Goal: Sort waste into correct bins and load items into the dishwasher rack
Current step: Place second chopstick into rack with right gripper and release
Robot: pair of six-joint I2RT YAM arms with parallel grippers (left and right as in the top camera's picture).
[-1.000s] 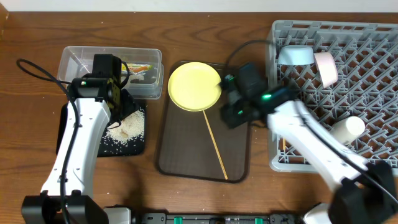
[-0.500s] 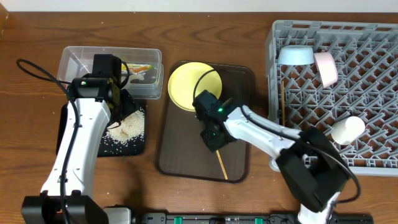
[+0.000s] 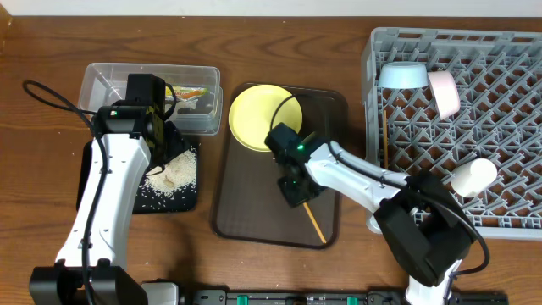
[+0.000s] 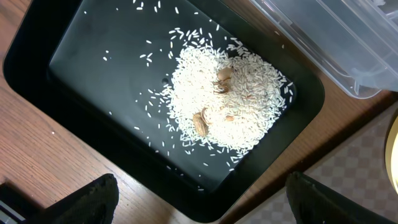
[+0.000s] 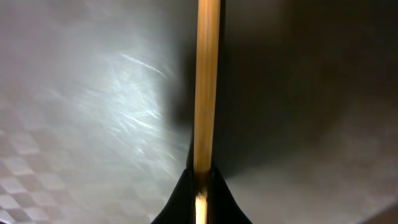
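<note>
On the brown tray (image 3: 246, 212) my right gripper (image 3: 294, 188) is shut on a wooden chopstick (image 3: 314, 225). In the right wrist view the chopstick (image 5: 207, 81) runs straight up from the closed right gripper (image 5: 202, 193). The yellow plate (image 3: 254, 114) lies at the tray's far end. My left gripper (image 4: 205, 214) hangs open over the black tray (image 4: 74, 87), which holds rice (image 4: 242, 102). The clear tub (image 3: 110, 85) holds a green-and-orange wrapper (image 3: 191, 93). The grey rack (image 3: 500, 127) holds a blue bowl (image 3: 402, 74), a pink bowl (image 3: 445, 93), a pale cup (image 3: 472, 176) and another chopstick (image 3: 385, 140).
The clear tub (image 4: 336, 37) sits right beside the black tray. The brown tray's corner (image 4: 354, 162) lies close to the black tray's corner. The right arm stretches from the rack's front left corner across the brown tray. Cables loop over the plate and left of the left arm.
My right gripper moved from beside the plate to the middle of the brown tray and shut on the chopstick. The chopstick's near end swung slightly right. The left arm stayed still.
</note>
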